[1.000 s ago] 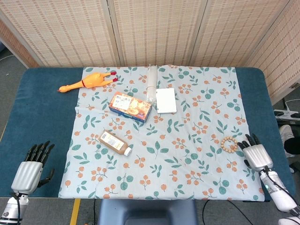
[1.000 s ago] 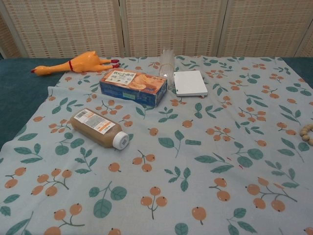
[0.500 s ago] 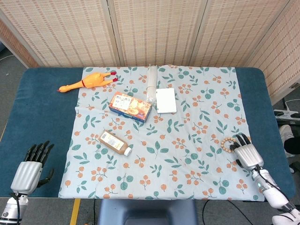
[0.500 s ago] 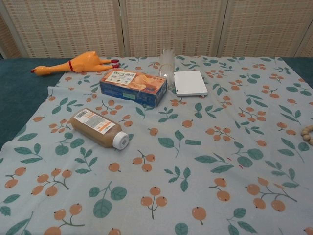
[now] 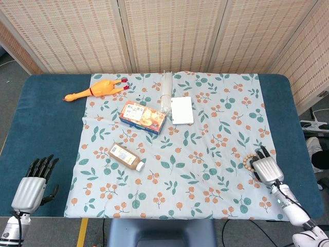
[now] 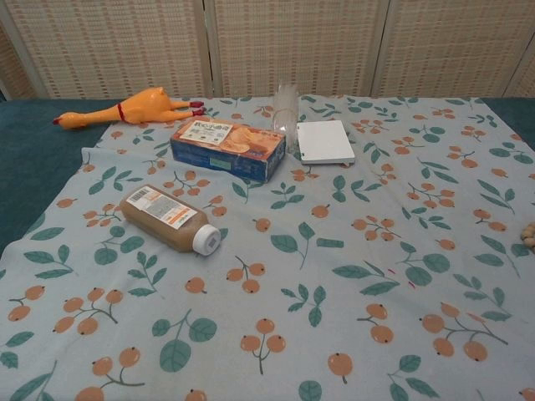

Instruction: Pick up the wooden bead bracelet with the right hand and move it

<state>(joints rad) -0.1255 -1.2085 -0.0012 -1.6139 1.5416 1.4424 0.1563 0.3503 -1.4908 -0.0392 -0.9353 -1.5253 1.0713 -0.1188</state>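
The wooden bead bracelet (image 5: 248, 161) lies on the floral cloth (image 5: 205, 154) near its right edge; only its left beads show. My right hand (image 5: 266, 168) lies over the bracelet's right side, fingers curled down into its loop, closing on it. In the chest view only a few beads of the bracelet (image 6: 528, 233) peek in at the right edge, and neither hand shows there. My left hand (image 5: 32, 184) hovers over the blue table at the front left, fingers apart and holding nothing.
On the cloth lie a brown bottle (image 5: 125, 157), a printed carton (image 5: 142, 117), a flat white box (image 5: 182, 110) and a clear tumbler (image 5: 166, 91). An orange rubber chicken (image 5: 95, 90) lies at the back left. Wicker screens stand behind the table.
My right hand has slid left and forward from beside the bracelet until it covers the bracelet's right side. The left hand has stayed still.
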